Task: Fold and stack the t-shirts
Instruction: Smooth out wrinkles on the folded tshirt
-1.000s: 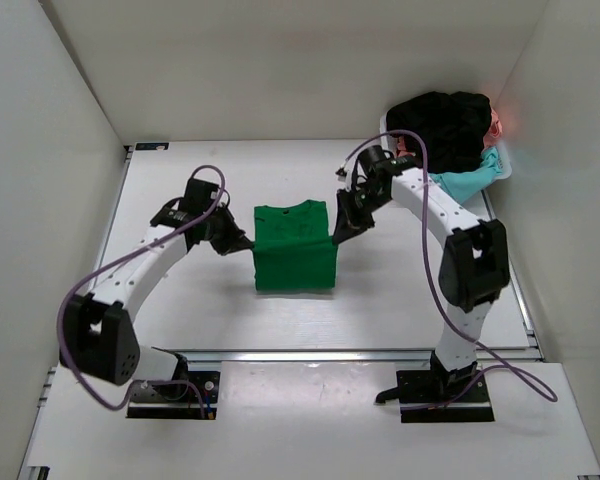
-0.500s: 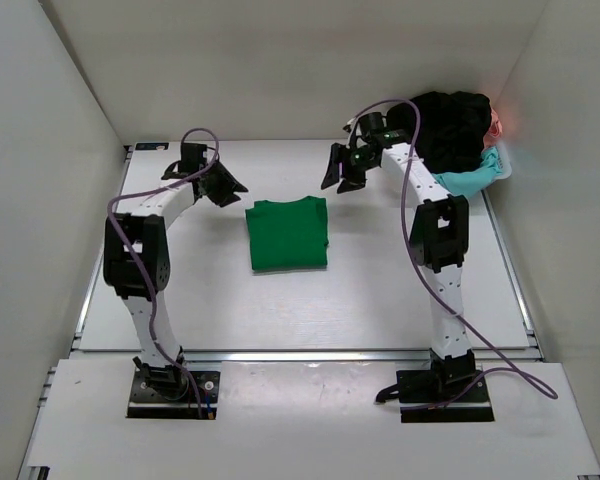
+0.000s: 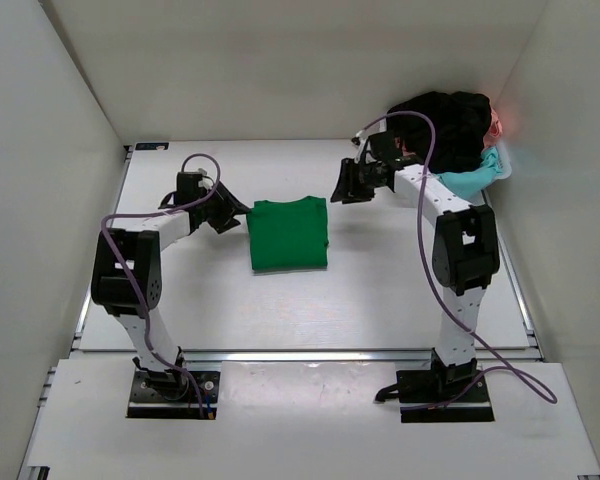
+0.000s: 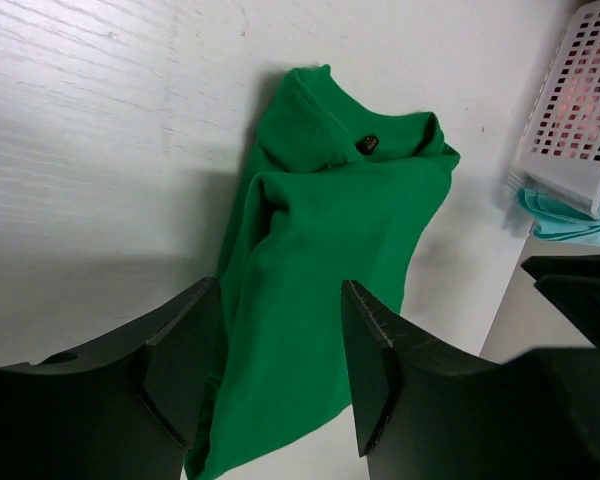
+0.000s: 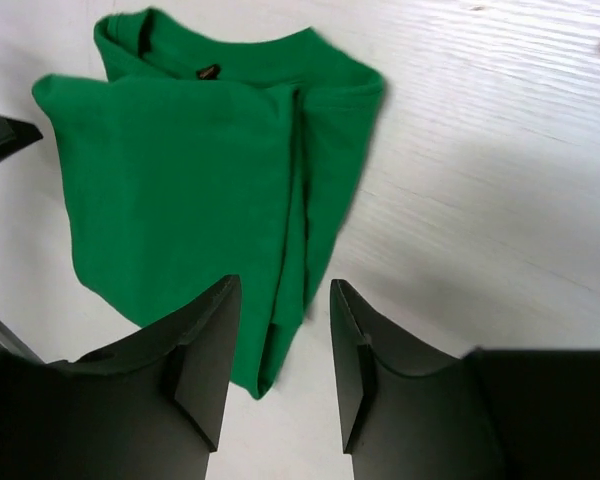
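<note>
One green t-shirt point(image 3: 288, 233) lies folded into a neat rectangle near the middle of the white bench point(image 3: 280, 300), collar toward the far wall, flat, with nothing on top of it. In the wrist views the folded-in sleeves make a ridge along each long side, and a small dark tag sits inside the neckline.

There are two arms, one on each side of the shirt. The left claw point(image 3: 230, 213) hovers just beside the shirt's far left corner. Its two fingers point(image 4: 180, 365) stand apart with nothing between them, only green cloth and bench below. The right claw point(image 3: 345, 185) hangs off the far right corner, a little farther from the cloth than the left one. Its two fingers point(image 5: 205, 350) are also apart, with a narrower gap, and grip nothing.

One white plastic basket point(image 3: 504, 168) with a perforated wall sits in the far right corner of the bench, well apart from the green shirt. A black t-shirt point(image 3: 445, 125) is heaped over it, bunched and unfolded. A light teal t-shirt point(image 3: 468, 182) spills over the near rim onto the bench. A sliver of pink cloth point(image 3: 496, 127) shows at the heap's right edge, too little to make out its shape.

That makes four pieces of clothing in sight: one folded and three at the basket.
</note>
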### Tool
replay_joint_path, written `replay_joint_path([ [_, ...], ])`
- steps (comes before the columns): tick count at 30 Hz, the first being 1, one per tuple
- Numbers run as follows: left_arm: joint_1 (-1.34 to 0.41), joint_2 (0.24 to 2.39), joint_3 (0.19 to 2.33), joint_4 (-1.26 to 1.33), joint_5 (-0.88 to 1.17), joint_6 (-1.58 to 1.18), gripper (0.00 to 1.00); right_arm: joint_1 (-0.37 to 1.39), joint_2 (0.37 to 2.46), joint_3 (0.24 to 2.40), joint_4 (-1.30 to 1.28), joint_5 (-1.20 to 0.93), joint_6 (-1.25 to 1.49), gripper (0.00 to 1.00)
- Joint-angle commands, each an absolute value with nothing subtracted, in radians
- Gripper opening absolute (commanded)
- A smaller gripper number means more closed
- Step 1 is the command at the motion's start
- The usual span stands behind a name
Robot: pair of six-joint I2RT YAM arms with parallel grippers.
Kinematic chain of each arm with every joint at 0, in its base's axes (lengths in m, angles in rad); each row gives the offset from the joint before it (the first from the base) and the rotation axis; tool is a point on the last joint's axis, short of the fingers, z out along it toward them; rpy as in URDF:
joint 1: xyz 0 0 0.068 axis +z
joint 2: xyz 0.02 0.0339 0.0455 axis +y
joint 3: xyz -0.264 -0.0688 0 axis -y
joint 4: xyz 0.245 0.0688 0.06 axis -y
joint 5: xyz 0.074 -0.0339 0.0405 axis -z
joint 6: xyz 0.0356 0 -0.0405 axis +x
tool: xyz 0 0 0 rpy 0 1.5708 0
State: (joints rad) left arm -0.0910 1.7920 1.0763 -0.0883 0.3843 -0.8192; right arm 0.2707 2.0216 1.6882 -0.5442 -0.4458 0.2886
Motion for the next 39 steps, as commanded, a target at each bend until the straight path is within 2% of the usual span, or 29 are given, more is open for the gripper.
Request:
replay_joint_path([
  [1, -0.107, 1.775, 1.089, -0.009, 0.385, -0.813, 0.62, 0.307, 2.038, 1.660, -0.382, -0.503, 0.232, 0.39],
  [7, -0.103, 1.799, 1.091, 0.049, 0.367, -0.838, 0.59, 0.331, 2.158, 1.738, -0.293, -0.525, 0.272, 0.39],
  [14, -0.101, 1.835, 1.127, 0.057, 0.344, -0.853, 0.54, 0.330, 2.324, 1.923, -0.344, -0.520, 0.276, 0.41],
  [20, -0.090, 1.885, 1.144, 0.120, 0.371, -0.884, 0.41, 0.328, 2.390, 1.980, -0.344, -0.537, 0.285, 0.37],
  [22, -0.092, 1.902, 1.164, 0.121, 0.383, -0.887, 0.37, 0.328, 2.387, 1.993, -0.353, -0.552, 0.288, 0.32],
  [23, -0.089, 1.910, 1.173, 0.124, 0.387, -0.888, 0.32, 0.325, 2.385, 1.984, -0.350, -0.561, 0.293, 0.28],
  [25, -0.090, 1.922, 1.184, 0.130, 0.390, -0.894, 0.24, 0.331, 2.373, 1.962, -0.333, -0.584, 0.304, 0.18],
  [26, -0.086, 1.922, 1.186, 0.136, 0.391, -0.897, 0.21, 0.325, 2.372, 1.954, -0.333, -0.587, 0.301, 0.08],
  [28, -0.080, 1.925, 1.184, 0.141, 0.403, -0.900, 0.09, 0.328, 2.359, 1.941, -0.330, -0.595, 0.305, 0.00],
  [30, -0.080, 1.921, 1.186, 0.147, 0.416, -0.907, 0.00, 0.328, 2.329, 1.925, -0.344, -0.598, 0.311, 0.00],
  [39, -0.078, 1.888, 1.166, 0.196, 0.482, -0.968, 0.00, 0.313, 2.087, 1.694, -0.284, -0.563, 0.324, 0.01],
])
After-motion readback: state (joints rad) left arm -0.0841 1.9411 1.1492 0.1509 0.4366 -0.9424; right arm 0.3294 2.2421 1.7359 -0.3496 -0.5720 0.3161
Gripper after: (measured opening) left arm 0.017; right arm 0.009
